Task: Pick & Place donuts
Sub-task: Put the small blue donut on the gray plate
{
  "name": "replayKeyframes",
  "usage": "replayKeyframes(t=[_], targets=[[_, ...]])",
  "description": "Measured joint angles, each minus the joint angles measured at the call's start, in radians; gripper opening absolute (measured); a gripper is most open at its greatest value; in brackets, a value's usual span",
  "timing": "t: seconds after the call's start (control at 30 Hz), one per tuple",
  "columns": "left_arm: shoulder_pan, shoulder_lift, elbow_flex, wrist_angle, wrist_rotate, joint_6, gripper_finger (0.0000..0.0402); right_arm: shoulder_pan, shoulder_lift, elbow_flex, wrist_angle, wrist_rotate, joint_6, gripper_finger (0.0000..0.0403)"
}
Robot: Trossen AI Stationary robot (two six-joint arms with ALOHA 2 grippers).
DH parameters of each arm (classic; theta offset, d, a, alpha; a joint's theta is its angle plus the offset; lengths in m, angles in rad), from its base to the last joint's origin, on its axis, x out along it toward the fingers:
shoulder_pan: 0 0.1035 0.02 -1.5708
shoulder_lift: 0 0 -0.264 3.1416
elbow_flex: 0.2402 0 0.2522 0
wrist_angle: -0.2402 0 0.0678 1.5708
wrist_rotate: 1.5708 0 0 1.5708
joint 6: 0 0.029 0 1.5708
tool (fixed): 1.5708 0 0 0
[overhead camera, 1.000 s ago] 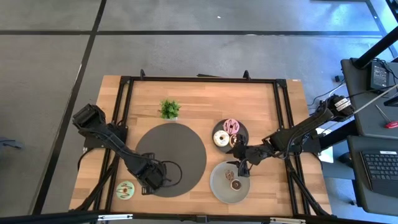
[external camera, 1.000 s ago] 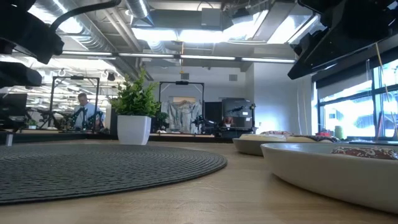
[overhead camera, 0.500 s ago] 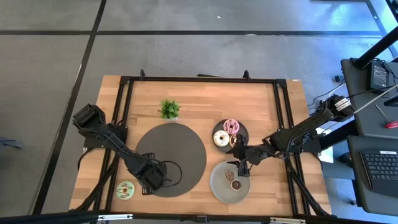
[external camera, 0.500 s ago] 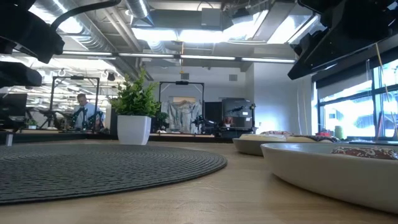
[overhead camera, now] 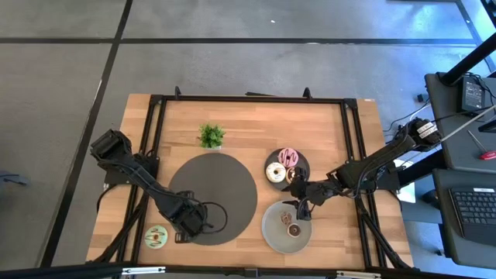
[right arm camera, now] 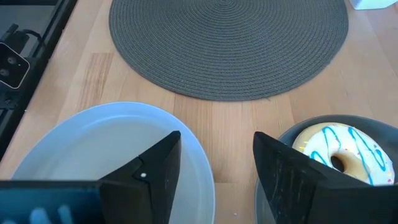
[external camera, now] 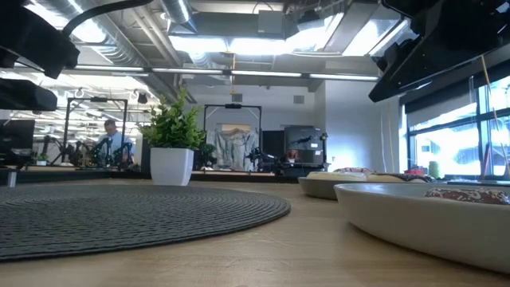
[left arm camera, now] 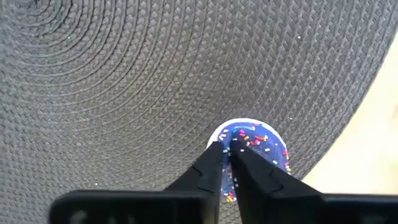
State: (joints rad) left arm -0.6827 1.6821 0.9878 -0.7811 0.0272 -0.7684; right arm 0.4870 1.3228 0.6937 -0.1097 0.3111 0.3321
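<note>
Donuts sit across a wooden table [overhead camera: 325, 124]: the left gripper [left arm camera: 228, 163], pinched narrow on a purple sprinkled donut [left arm camera: 252, 143], is at the round woven mat's [overhead camera: 213, 198] near edge. The right gripper [right arm camera: 214, 165], fingers spread wide and holding nothing, hovers between the light plate [right arm camera: 81, 143] and a dark plate [right arm camera: 373, 121] carrying a white-iced donut [right arm camera: 339, 149]. A green donut [overhead camera: 157, 236] lies at the table's near-left corner.

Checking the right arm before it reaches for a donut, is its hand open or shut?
Open. In the right wrist view the right hand shows its two fingers spread wide, bare table between them, hovering between the light plate and the white donut.
</note>
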Motion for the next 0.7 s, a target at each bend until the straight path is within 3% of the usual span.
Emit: replayKeyframes(t=[0.13, 0.4, 0.53, 0.7], targets=[[0.002, 0.000, 0.000, 0.000, 0.000, 0.013, 0.0005, 0.000, 0.000, 0.000, 0.000, 0.000, 0.000, 0.0202], [0.050, -0.017, 0.040, -0.003, 0.053, -0.020, 0.0003, 0.000, 0.000, 0.000, 0.000, 0.000, -0.006, 0.0202], [0.092, -0.018, 0.123, 0.013, -0.035, 0.082, 0.0003, 0.000, 0.000, 0.000, 0.000, 0.000, -0.025, 0.0202], [0.181, -0.018, 0.181, 0.186, -0.245, 0.238, 0.0003, 0.000, 0.000, 0.000, 0.001, 0.009, -0.027, 0.0202]])
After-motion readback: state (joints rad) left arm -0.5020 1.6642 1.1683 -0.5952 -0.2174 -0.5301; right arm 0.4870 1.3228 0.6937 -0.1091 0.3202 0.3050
